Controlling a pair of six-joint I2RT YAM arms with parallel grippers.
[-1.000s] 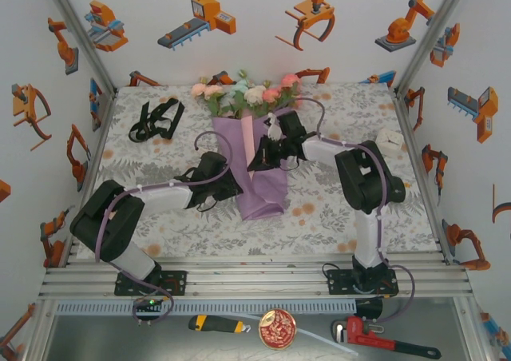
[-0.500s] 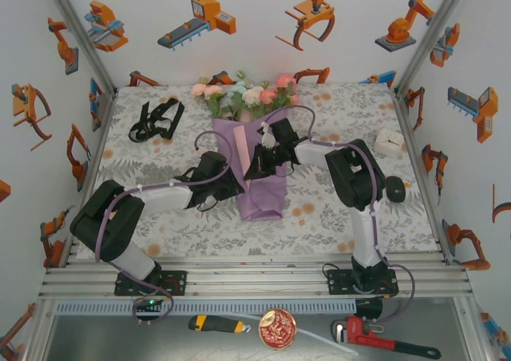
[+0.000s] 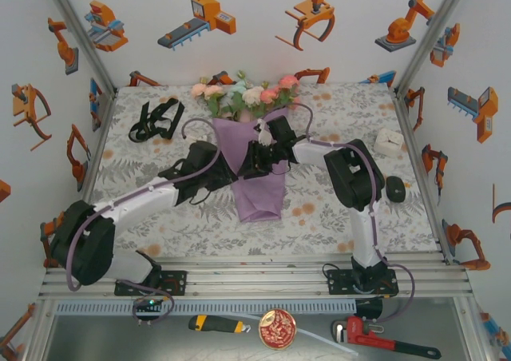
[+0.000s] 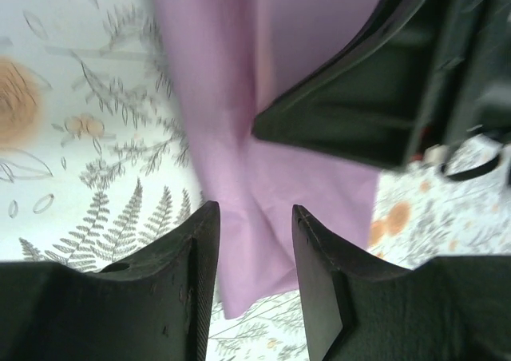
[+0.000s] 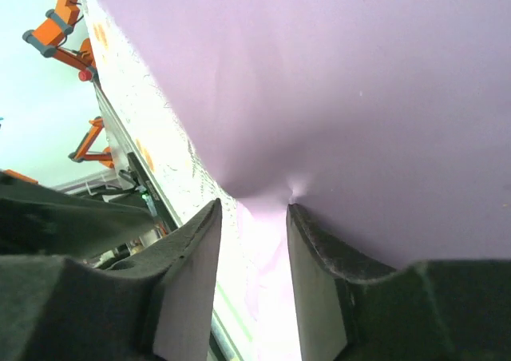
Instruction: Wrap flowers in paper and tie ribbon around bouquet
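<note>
left gripper [image 4: 254,217]: jaws apart, nothing clamped between them. Purple paper [image 4: 231,113] lies just past the tips, creased, its lower edge showing in the gap. Black body of the other arm [image 4: 375,89] sits over the paper top right. Floral tablecloth [image 4: 80,137] on both sides.

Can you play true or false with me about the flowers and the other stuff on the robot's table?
1. The black ribbon is tied round the bouquet. False: it lies loose on the tablecloth, off to the left and apart from the bouquet.
2. The flowers poke out of the far end of the purple paper. True.
3. A small white box sits on the right side of the table. True.
4. The red wrench lies on the tablecloth. False: it lies on the grey ledge in front of the table.
</note>
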